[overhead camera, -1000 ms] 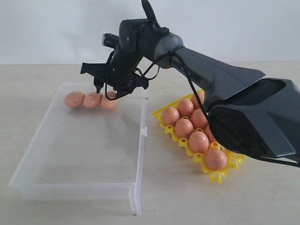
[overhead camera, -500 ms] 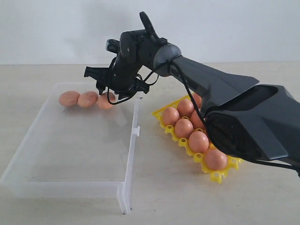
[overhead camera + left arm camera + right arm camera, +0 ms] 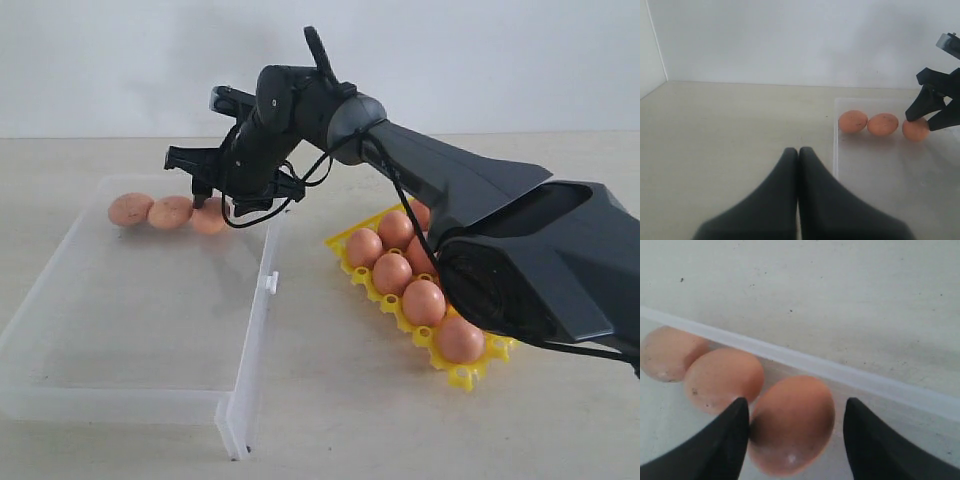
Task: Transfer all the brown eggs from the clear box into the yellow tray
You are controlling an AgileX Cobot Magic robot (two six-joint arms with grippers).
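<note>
Exterior view: a large, shallow box of clear plastic [image 3: 245,405] sits on the beige tabletop [image 3: 330,430]. A bright yellow lattice egg tray [image 3: 462,376] lies near the box's right side, not touching it. The box holds three small pinkish-brown oval eggs [image 3: 170,212] in a touching row against its far wall, starting near the far left corner. The two outer eggs lie on their sides, long axes along that wall. The tray holds at least seven eggs of the same kind [image 3: 423,302] seated in its cups, some hidden by the arm [image 3: 460,180]. The right gripper [image 3: 218,200] is down at the innermost egg [image 3: 210,216].

Right wrist view alone shows the grip. The black fingers [image 3: 732,440] stand apart astride that egg [image 3: 790,425], one close against the shell, the other with a visible gap. The egg's long axis runs oblique to the box wall [image 3: 840,371].

Left wrist view alone shows the left gripper [image 3: 798,200], jaws pressed together and empty, over bare tabletop outside the box. From here the innermost egg [image 3: 916,129] looks rounder than its neighbours.
</note>
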